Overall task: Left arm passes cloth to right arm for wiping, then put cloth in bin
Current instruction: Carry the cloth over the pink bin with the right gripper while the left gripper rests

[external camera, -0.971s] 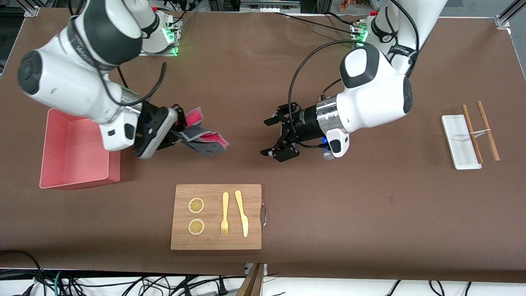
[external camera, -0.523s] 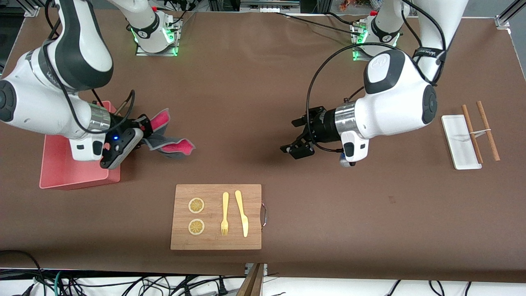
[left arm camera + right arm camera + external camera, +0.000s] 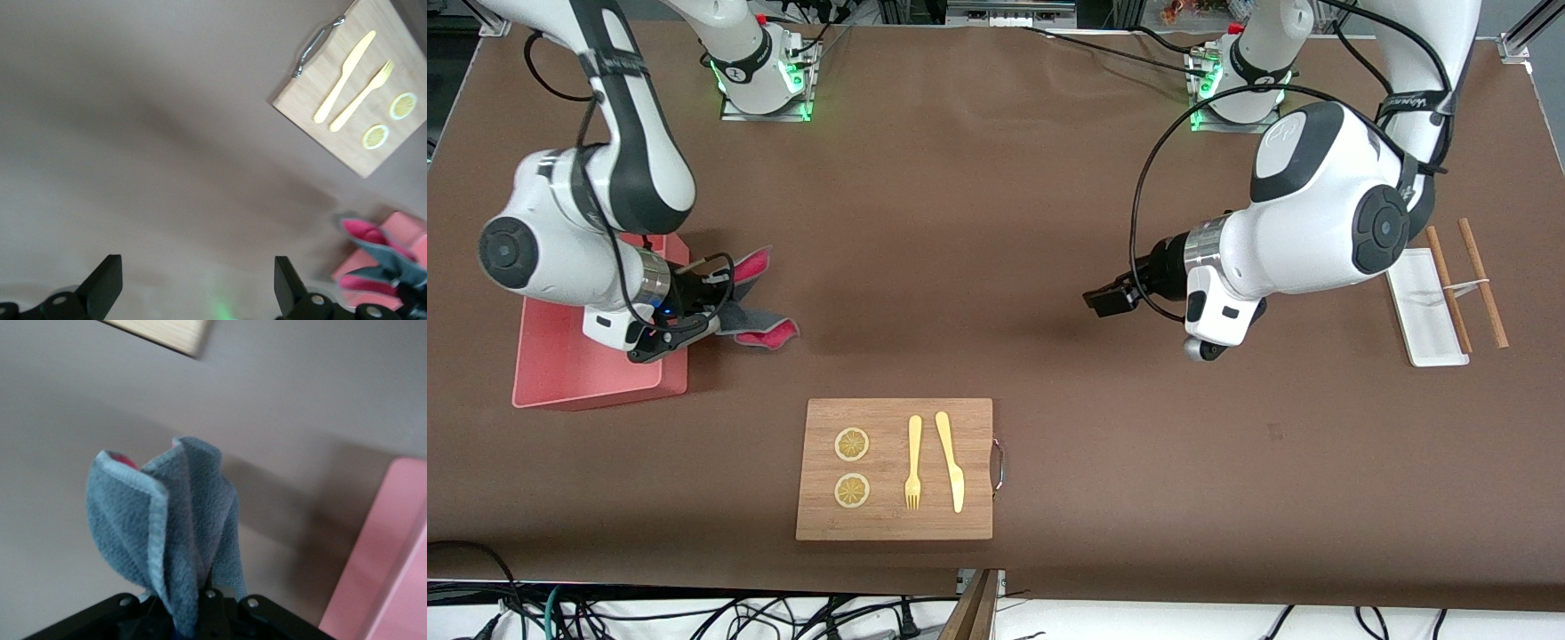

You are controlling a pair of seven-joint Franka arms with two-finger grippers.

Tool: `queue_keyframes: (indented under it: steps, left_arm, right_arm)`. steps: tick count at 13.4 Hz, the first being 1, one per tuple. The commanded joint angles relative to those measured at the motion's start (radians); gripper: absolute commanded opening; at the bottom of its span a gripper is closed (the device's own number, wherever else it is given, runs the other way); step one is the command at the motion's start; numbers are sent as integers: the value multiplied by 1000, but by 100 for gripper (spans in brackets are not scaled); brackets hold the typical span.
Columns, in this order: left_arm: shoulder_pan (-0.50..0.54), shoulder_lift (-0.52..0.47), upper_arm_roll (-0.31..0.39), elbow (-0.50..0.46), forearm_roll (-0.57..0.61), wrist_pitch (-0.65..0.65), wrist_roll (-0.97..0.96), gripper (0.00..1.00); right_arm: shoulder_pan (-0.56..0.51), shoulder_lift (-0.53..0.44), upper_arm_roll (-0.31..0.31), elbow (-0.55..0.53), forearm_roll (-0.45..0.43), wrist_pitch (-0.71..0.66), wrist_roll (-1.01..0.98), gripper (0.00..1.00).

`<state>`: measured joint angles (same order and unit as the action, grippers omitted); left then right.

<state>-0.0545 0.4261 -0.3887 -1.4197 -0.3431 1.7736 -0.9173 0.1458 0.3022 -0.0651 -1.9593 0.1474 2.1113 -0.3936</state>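
Note:
My right gripper point(image 3: 713, 307) is shut on the cloth point(image 3: 754, 302), dark grey with a pinkish-red inner face. It holds the cloth low over the table, just beside the pink bin point(image 3: 560, 364). In the right wrist view the grey folds point(image 3: 170, 520) stick out of the shut gripper point(image 3: 200, 608), with the bin's wall point(image 3: 387, 573) next to them. My left gripper point(image 3: 1108, 300) is open and empty over bare table toward the left arm's end. In the left wrist view its fingers point(image 3: 103, 288) stand wide apart around the gripper's middle point(image 3: 197, 290); the cloth point(image 3: 373, 257) and bin point(image 3: 403, 230) show far off.
A wooden board point(image 3: 894, 516) with two lemon slices point(image 3: 852, 444), a yellow fork point(image 3: 913, 462) and knife point(image 3: 950, 460) lies nearer the front camera. A white tray point(image 3: 1423, 307) with chopsticks point(image 3: 1480, 283) sits at the left arm's end.
My right gripper has carried the cloth toward the pink bin and lower. My left arm has drawn back toward its own end of the table, gripper still open.

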Motion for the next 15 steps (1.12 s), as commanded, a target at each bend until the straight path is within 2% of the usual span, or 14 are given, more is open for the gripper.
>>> queue_keyframes:
  steps: [1, 6, 11, 13, 14, 15]
  left_arm:
    - [8, -52, 1, -1, 120, -84, 165, 100]
    - [8, -128, 1, 1, 301, -137, 257, 100]
    - [27, -171, 7, 1, 391, -226, 533, 100]
    - [88, -178, 5, -1, 392, -230, 657, 100]
    - [84, -193, 30, -13, 389, -223, 708, 100]
    - [50, -211, 92, -19, 389, -223, 744, 100]
  right_arm:
    - [-6, 8, -5, -151, -43, 200, 59, 0]
    - [6, 81, -2, -161, -45, 220, 229, 0]
    - [96, 101, 5, -150, -29, 223, 392, 0]
    - [127, 113, 33, -132, -25, 223, 510, 0]
    - [138, 124, 53, -115, -6, 223, 553, 0]
    - [152, 136, 67, -98, 20, 223, 591, 0]
